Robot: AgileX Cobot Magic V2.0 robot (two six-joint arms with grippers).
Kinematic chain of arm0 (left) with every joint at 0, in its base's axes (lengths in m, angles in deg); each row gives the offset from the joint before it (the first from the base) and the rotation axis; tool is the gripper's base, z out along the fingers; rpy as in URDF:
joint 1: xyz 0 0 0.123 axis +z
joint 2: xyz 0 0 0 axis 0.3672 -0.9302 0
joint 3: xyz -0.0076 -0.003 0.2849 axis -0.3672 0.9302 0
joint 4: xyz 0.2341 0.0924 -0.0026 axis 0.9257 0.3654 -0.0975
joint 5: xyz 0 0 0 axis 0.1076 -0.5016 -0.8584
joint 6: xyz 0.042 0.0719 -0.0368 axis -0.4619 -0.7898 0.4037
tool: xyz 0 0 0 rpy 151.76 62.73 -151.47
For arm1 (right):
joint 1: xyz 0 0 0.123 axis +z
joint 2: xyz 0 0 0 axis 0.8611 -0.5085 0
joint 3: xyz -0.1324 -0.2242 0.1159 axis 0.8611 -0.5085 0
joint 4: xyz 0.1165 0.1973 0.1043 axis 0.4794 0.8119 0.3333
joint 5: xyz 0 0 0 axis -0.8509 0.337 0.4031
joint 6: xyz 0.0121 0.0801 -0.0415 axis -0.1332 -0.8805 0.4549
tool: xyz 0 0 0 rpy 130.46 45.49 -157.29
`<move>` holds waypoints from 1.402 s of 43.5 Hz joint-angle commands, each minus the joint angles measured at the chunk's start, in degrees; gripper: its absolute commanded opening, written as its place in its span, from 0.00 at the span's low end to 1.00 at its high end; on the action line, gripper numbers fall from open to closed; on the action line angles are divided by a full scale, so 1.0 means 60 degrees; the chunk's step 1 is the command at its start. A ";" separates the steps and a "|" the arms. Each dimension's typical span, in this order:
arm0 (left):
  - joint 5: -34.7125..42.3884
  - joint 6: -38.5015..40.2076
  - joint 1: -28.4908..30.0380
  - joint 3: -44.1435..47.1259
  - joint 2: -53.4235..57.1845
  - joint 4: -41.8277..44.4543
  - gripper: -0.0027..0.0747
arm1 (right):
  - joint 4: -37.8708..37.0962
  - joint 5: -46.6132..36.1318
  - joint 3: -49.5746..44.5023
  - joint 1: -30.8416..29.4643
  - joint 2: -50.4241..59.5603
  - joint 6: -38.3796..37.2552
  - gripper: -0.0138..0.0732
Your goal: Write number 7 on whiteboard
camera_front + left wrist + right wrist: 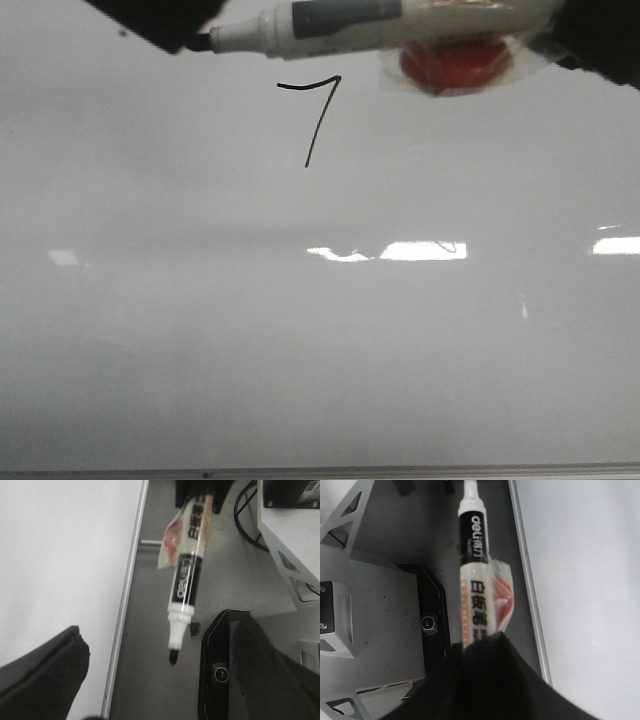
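Note:
The number 7 (318,110) is drawn in thin black line on the whiteboard (320,350), in its upper middle. My right gripper (485,652) is shut on the rear of a white and black marker (474,580) with a red piece wrapped in clear plastic (455,62) on its side. The marker (350,25) lies across the top of the front view, lifted off the board, its black tip (200,42) pointing left, up and left of the 7. My left gripper (160,690) is open and empty, its fingers (40,675) wide apart below the marker tip (173,656).
The board's metal edge strip (127,595) borders a grey floor. A black camera unit (220,672) and a white metal frame (290,545) stand beside the board. Bright light reflections (420,250) lie across the board's middle.

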 commanded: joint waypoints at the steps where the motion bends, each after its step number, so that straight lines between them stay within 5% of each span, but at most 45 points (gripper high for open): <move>1: 0.0542 -0.0006 -0.0404 -0.0549 -0.0260 -0.0424 0.77 | 0.0311 -0.0230 0.0295 -0.0001 0.0177 0.0117 0.09; 11: 0.0542 -0.0006 -0.0836 -0.0751 -0.0830 -0.0424 0.75 | 0.0311 -0.0249 0.0295 -0.0001 0.0177 0.0117 0.09; 23: 0.0542 -0.0006 -0.0836 -0.0751 -0.0830 -0.0424 0.36 | 0.0311 -0.0240 0.0295 -0.0001 0.0177 0.0117 0.09; 32: 0.0542 -0.0006 -0.0836 -0.0751 -0.0830 -0.0424 0.17 | 0.0320 -0.0240 0.0295 -0.0001 0.0177 0.0117 0.10; 36: 0.0542 0.0012 -0.0836 -0.0751 -0.0830 -0.0424 0.12 | 0.0320 -0.0240 0.0295 -0.0001 0.0177 0.0117 0.19; 48: 0.0542 0.0782 -0.0606 -0.0764 -0.0762 0.0099 0.06 | -0.0104 -0.0232 0.0307 -0.0213 0.0279 -0.0294 0.75; 61: 0.0362 0.5701 0.0850 -0.0764 0.0294 0.4313 0.06 | -0.1751 -0.0326 0.0307 -0.2076 0.1221 -0.2838 0.79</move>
